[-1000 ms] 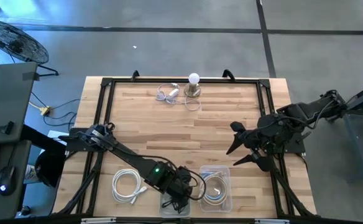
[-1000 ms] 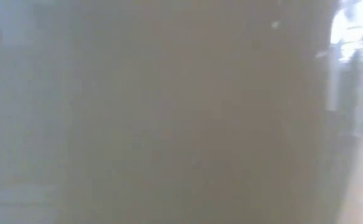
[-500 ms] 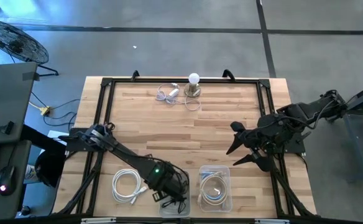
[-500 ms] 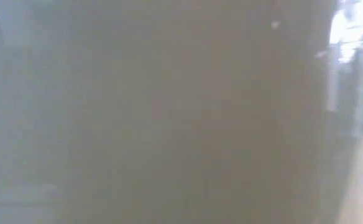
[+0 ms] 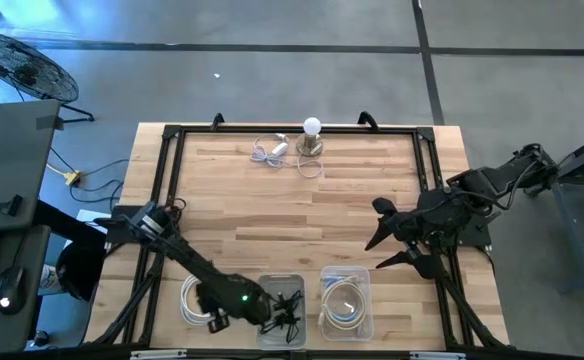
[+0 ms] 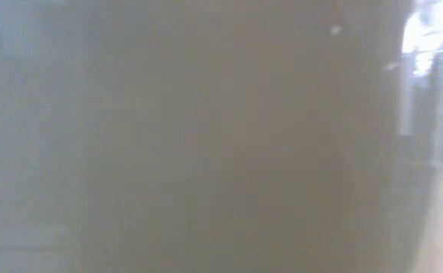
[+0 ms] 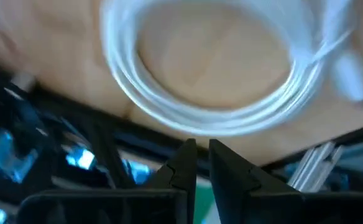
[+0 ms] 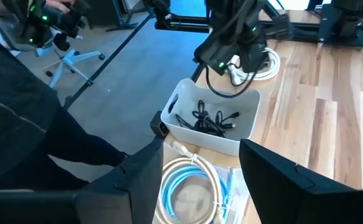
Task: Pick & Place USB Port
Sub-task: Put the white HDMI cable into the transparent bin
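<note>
A white coiled cable (image 5: 198, 298) lies flat on the table near its near edge; it fills the left wrist view (image 7: 212, 93). My left gripper (image 5: 212, 304) hovers above this coil with its fingers (image 7: 197, 167) shut and empty. To its right stands a grey-white bin (image 5: 284, 312) with black cables (image 8: 211, 118) inside. A second, clear bin (image 5: 345, 302) holds a white and blue coil (image 8: 191, 186). My right gripper (image 5: 384, 240) waits open at the table's right side, its fingers (image 8: 145, 167) half spread. The low view is blocked by a blur.
A small lamp with a white bulb (image 5: 312, 138) and a white cable with a plug (image 5: 270, 151) lie near the far edge. A black frame (image 5: 162, 190) runs along the table's edges. The middle of the wooden table (image 5: 292, 210) is bare.
My left gripper has swung from above the bin of black cables toward the table's left and now sits over the white coil. The black cables lie in their bin. My right arm has kept still.
</note>
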Controlling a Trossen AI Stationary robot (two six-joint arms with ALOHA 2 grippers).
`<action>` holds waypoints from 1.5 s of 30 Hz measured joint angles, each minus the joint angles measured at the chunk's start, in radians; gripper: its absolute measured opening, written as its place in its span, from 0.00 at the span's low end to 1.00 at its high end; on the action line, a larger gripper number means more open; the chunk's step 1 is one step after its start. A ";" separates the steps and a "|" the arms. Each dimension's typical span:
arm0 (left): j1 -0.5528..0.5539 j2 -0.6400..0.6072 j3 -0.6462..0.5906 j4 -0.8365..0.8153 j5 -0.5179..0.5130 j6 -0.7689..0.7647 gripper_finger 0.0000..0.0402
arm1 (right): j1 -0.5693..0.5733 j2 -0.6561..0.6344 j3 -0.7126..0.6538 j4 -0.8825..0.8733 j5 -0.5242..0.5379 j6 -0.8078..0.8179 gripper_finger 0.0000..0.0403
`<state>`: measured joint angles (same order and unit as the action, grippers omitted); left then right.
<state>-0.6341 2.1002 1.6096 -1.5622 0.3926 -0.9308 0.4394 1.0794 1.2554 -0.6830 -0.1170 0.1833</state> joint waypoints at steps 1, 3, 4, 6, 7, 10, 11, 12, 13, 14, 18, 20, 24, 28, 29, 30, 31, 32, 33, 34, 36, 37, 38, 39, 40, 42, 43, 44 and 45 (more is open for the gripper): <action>-0.006 0.000 -0.023 0.017 0.036 -0.013 0.10 | 0.000 0.000 0.000 0.000 0.003 0.000 0.51; -0.007 0.001 -0.042 0.054 0.072 -0.034 0.10 | 0.000 0.000 0.000 0.000 0.003 0.000 0.51; -0.010 0.000 -0.042 0.068 0.063 -0.046 0.10 | -0.001 0.000 0.000 0.000 0.003 0.000 0.51; -0.007 0.000 -0.038 0.100 0.015 -0.070 0.10 | -0.001 0.000 0.000 0.004 0.004 0.000 0.51; -0.008 0.000 -0.033 0.117 -0.017 -0.087 0.10 | -0.001 0.000 0.000 0.008 0.008 0.000 0.51; -0.007 -0.012 -0.017 0.149 -0.104 -0.125 0.10 | -0.001 0.000 0.000 0.013 0.018 0.000 0.51; -0.007 -0.022 -0.008 0.152 -0.134 -0.137 0.10 | -0.001 0.000 0.000 0.015 0.024 0.000 0.51; -0.007 -0.034 0.001 0.155 -0.163 -0.153 0.10 | -0.001 0.000 0.000 0.015 0.032 0.000 0.51; -0.007 -0.049 0.007 0.153 -0.195 -0.174 0.10 | -0.001 0.000 0.000 0.015 0.037 0.000 0.51; -0.007 -0.066 0.010 0.147 -0.223 -0.196 0.10 | -0.001 0.000 0.000 0.015 0.040 0.000 0.51; -0.007 -0.148 0.015 0.152 -0.325 -0.258 0.10 | -0.001 0.000 0.000 0.023 0.040 -0.001 0.51; -0.008 -0.186 0.015 0.153 -0.393 -0.280 0.10 | -0.001 0.000 0.000 0.030 0.040 -0.005 0.51; -0.009 -0.257 0.015 0.143 -0.527 -0.297 0.10 | -0.001 0.000 0.000 0.049 0.040 -0.005 0.51; -0.021 -0.337 -0.014 0.085 -0.637 -0.306 0.10 | -0.001 0.000 0.000 0.049 0.040 -0.004 0.51; -0.026 -0.362 -0.031 0.064 -0.647 -0.321 0.10 | -0.001 0.000 0.000 0.049 0.040 -0.005 0.51; -0.029 -0.388 -0.048 0.041 -0.659 -0.343 0.10 | -0.001 0.000 0.000 0.049 0.039 -0.004 0.51; -0.036 -0.417 -0.068 0.026 -0.669 -0.366 0.10 | -0.001 0.000 0.000 0.051 0.039 -0.005 0.51; -0.046 -0.450 -0.095 0.020 -0.680 -0.391 0.10 | -0.001 0.000 0.000 0.052 0.040 -0.005 0.51; -0.056 -0.484 -0.124 0.017 -0.697 -0.418 0.10 | -0.001 0.000 0.000 0.053 0.042 -0.005 0.51; -0.068 -0.521 -0.156 0.018 -0.717 -0.445 0.10 | -0.001 0.000 0.000 0.054 0.051 -0.005 0.51; -0.094 -0.596 -0.227 0.040 -0.748 -0.503 0.10 | -0.001 0.000 0.000 0.059 0.072 -0.005 0.51; -0.105 -0.632 -0.262 0.065 -0.760 -0.521 0.10 | -0.001 0.000 0.000 0.060 0.087 -0.005 0.51; -0.115 -0.667 -0.293 0.097 -0.767 -0.531 0.10 | -0.001 0.000 0.000 0.061 0.102 -0.005 0.51; -0.123 -0.697 -0.321 0.126 -0.768 -0.533 0.10 | -0.001 0.000 0.000 0.066 0.118 -0.005 0.51; -0.127 -0.722 -0.344 0.150 -0.769 -0.533 0.10 | -0.001 0.000 0.000 0.075 0.137 -0.005 0.51; -0.127 -0.754 -0.377 0.182 -0.769 -0.533 0.10 | -0.002 0.000 0.000 0.091 0.168 -0.007 0.51; -0.126 -0.760 -0.385 0.191 -0.766 -0.533 0.10 | -0.004 0.000 0.000 0.102 0.182 -0.008 0.51; -0.126 -0.764 -0.388 0.193 -0.761 -0.533 0.10 | -0.009 0.000 0.000 0.115 0.188 -0.008 0.51; -0.126 -0.766 -0.389 0.192 -0.756 -0.533 0.10 | -0.017 0.000 0.000 0.125 0.187 -0.008 0.51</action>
<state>-0.7597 1.3343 1.2210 -1.3705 -0.3634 -1.4639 0.4223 1.0794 1.2556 -0.5580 0.0704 0.1752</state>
